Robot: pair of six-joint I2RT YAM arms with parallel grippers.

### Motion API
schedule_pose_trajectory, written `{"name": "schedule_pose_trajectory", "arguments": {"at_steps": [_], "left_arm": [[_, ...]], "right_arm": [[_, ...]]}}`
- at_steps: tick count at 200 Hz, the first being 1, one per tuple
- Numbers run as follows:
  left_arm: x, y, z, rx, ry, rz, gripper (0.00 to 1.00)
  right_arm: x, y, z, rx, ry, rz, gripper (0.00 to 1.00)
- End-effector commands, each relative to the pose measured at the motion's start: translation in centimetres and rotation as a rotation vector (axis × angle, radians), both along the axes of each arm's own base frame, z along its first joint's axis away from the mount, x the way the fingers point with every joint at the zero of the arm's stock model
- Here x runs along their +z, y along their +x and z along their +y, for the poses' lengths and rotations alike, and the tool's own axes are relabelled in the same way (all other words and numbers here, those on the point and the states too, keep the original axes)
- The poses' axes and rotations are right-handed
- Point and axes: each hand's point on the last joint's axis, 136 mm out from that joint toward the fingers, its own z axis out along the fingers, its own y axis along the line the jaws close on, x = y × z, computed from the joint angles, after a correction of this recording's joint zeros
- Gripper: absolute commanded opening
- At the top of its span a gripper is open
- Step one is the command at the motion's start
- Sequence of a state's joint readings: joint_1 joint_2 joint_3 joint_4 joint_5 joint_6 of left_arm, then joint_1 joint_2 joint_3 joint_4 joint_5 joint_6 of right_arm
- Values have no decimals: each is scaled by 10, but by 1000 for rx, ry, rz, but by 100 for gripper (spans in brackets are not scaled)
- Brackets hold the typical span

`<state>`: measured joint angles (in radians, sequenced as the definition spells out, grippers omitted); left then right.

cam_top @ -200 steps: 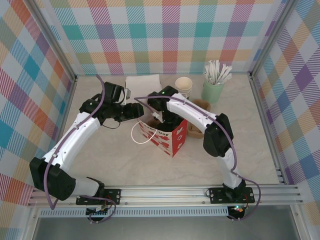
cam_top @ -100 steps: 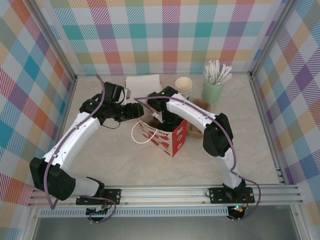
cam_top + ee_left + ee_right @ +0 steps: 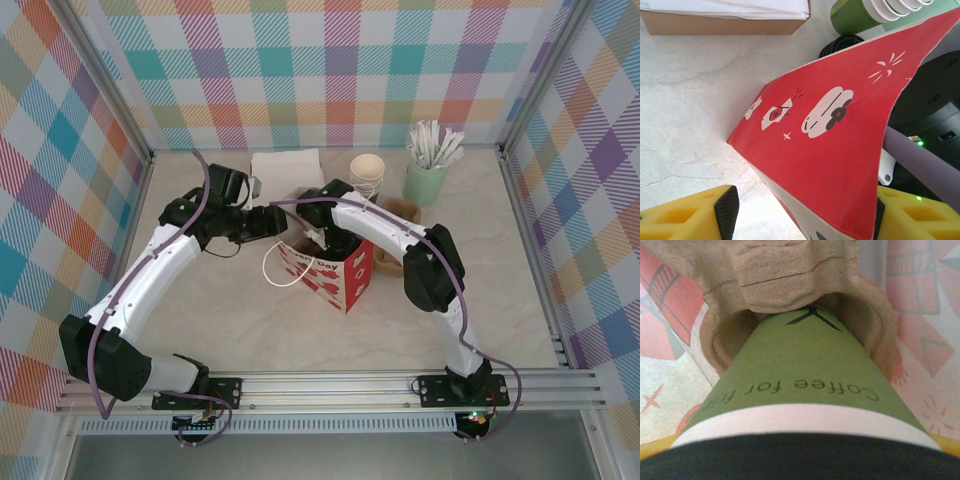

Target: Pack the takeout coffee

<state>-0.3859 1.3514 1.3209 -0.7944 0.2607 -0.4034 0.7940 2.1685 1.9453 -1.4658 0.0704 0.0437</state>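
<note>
The takeout coffee [image 3: 805, 365], a green cup with a black lid, stands with its base in a well of a brown pulp carrier [image 3: 775, 270] inside the red paper bag [image 3: 335, 280]. My right gripper [image 3: 800, 460] reaches down into the bag [image 3: 920, 300] and is shut on the cup's lid end; yellow finger edges show at both lower corners. Seen from above, the right gripper [image 3: 330, 243] is down in the bag's mouth. My left gripper [image 3: 802, 215] is open and straddles the bag's top corner [image 3: 830, 150]. Its right pad touches the edge and its left pad stands apart. From above, the left gripper [image 3: 283, 222] sits at the bag's back-left rim.
A stack of lidless green cups [image 3: 367, 172] and a mint holder of white sticks [image 3: 426, 180] stand at the back. A napkin box [image 3: 285, 165] lies behind the left gripper. Brown carriers [image 3: 400, 215] lie right of the bag. Black lids [image 3: 840, 45] sit by the cups.
The right arm's wrist end has shifted slightly over the bag. The left arm and the bag have not moved.
</note>
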Motion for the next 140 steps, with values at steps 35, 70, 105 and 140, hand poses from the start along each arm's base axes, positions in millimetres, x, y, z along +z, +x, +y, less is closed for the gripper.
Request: {"name": "schedule_pose_trajectory", "arguments": {"at_steps": [35, 70, 105, 140], "left_arm": [[4, -2, 0, -8, 14, -6, 67], [4, -2, 0, -7, 12, -4, 67], [4, -1, 0, -8, 11, -7, 67], [5, -1, 0, -6, 11, -8, 67]], "right_arm": [[-11, -1, -3, -16, -14, 23, 77], [-10, -1, -3, -16, -11, 23, 77], [-10, -2, -3, -16, -11, 23, 77], [-11, -2, -3, -14, -13, 25, 77]]}}
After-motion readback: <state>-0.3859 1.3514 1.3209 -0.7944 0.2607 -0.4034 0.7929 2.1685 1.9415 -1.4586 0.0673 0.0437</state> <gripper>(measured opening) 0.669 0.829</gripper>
